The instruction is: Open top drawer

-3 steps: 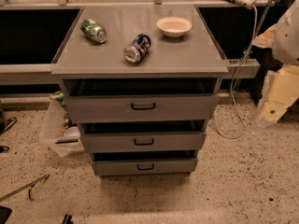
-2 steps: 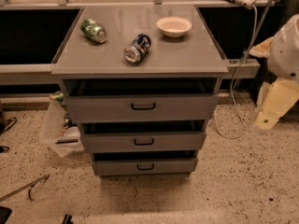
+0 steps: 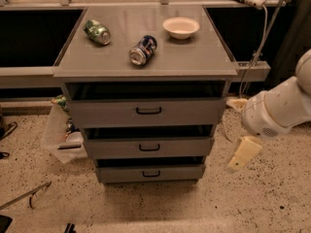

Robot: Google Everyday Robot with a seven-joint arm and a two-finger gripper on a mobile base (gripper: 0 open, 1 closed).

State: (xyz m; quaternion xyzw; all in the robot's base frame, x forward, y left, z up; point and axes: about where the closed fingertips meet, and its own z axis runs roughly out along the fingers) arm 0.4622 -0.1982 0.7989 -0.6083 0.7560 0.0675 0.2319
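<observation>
Far left of the gripper (image 3: 241,155), a clear plastic bin (image 3: 60,139) sits on the floor beside the cabinet. Up and left of the gripper, a green can (image 3: 97,31) and a blue can (image 3: 143,50) lie on the cabinet top (image 3: 204,57). The top drawer (image 3: 107,113) is left of the gripper and slightly higher, with a dark gap above its panel. A white bowl (image 3: 181,27) stands further up. I see the gripper hanging apart from the cabinet, under the white arm (image 3: 277,108). It is spread open.
</observation>
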